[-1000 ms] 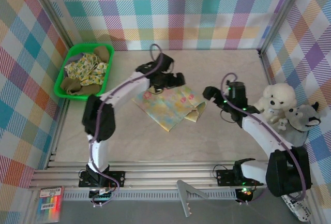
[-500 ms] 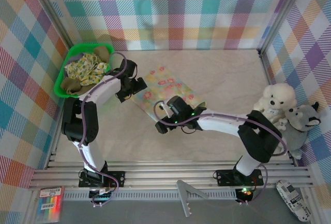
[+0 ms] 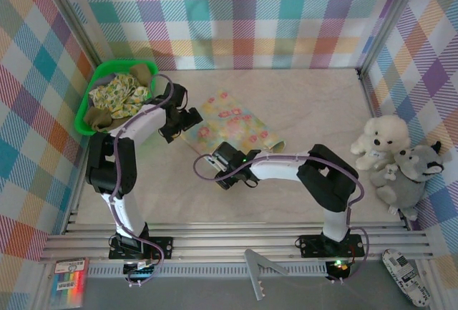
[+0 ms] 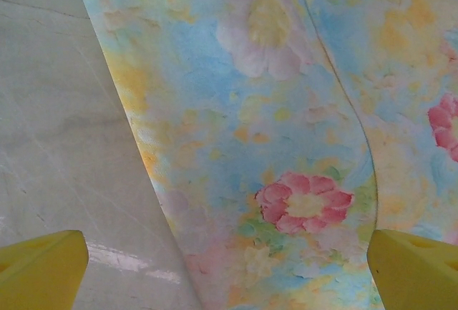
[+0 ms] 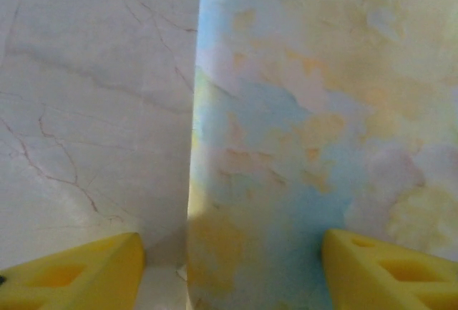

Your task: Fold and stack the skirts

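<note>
Top external view: folding the floral skirt (image 3: 230,128), laid flat on the counter (image 3: 322,109). Straddling its near edge with right end effector (image 3: 223,170), jaws apart, nothing pinched; hovering left end effector (image 3: 180,120) wide open over the left edge. Next, probably: pinch both edges, lift, fold across.

Table (image 3: 315,102) was a pale, marble-look top with faint veins, walled on three sides by checked panels and edged by metal rails along the near side. Floral skirt (image 3: 232,127) lay spread flat a bit left of centre, set diagonally from far left to near right, with its near-right corner slightly rumpled and bare tabletop all round it. Green basket (image 3: 125,64) sat in the far-left corner, well apart from the white plush toy (image 3: 379,138) and grey plush toy (image 3: 415,170), which sat touching each other at the right edge.
</note>
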